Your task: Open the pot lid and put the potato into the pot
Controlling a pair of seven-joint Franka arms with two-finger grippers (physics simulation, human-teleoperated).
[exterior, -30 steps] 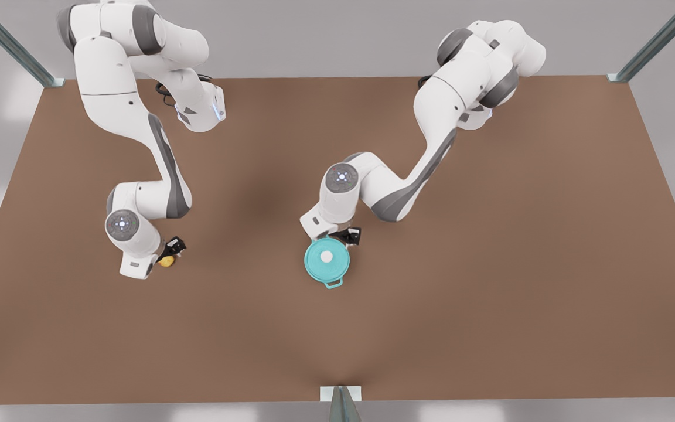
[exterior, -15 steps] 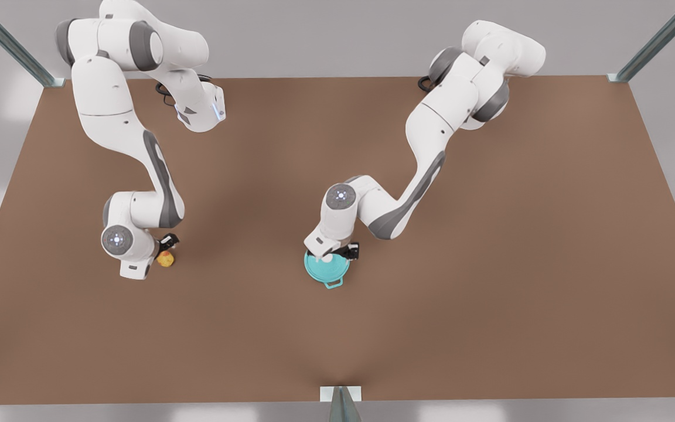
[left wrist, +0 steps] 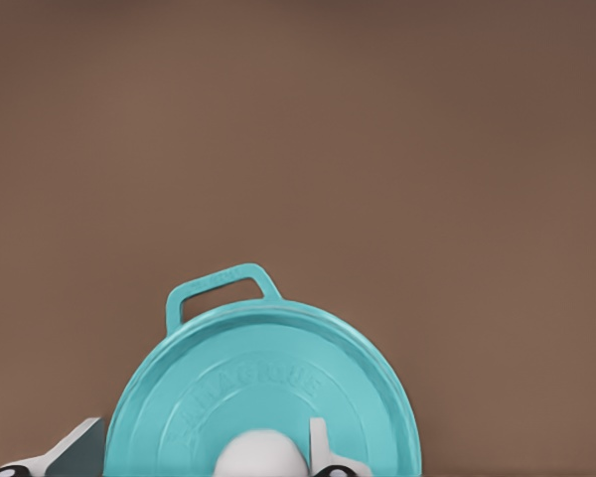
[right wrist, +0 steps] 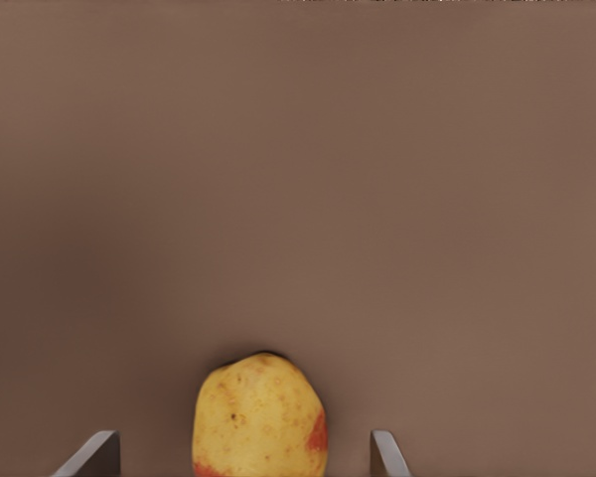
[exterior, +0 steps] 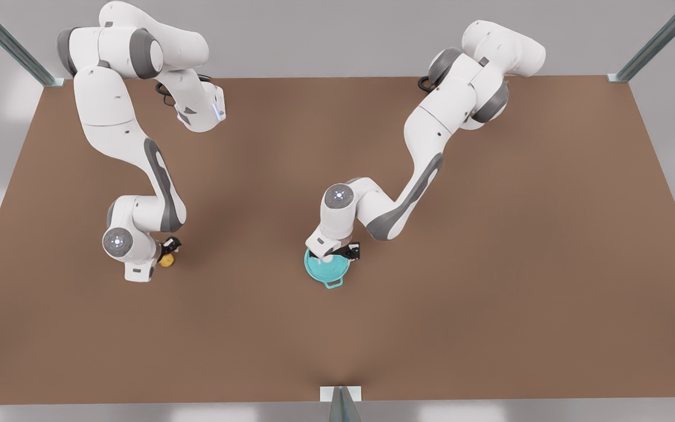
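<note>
Landmark is the pot (exterior: 327,273), teal, sitting mid-table (exterior: 490,264) with one loop handle toward the near edge. The pot lid (left wrist: 263,393) is on the pot, closing it, white knob (left wrist: 261,455) at its centre. Left gripper (exterior: 327,256) is right over the lid; in the left wrist view its fingers (left wrist: 320,445) stand either side of the knob with a wide gap, one finger just beside the knob, not closed on it. Well off toward the front view's left of the pot: the potato (right wrist: 260,415), yellow with a reddish patch, lying on the table. Right gripper (exterior: 165,255) is down at the potato, fingers (right wrist: 385,455) spread wide on both sides of it, gaps showing, not touching.
</note>
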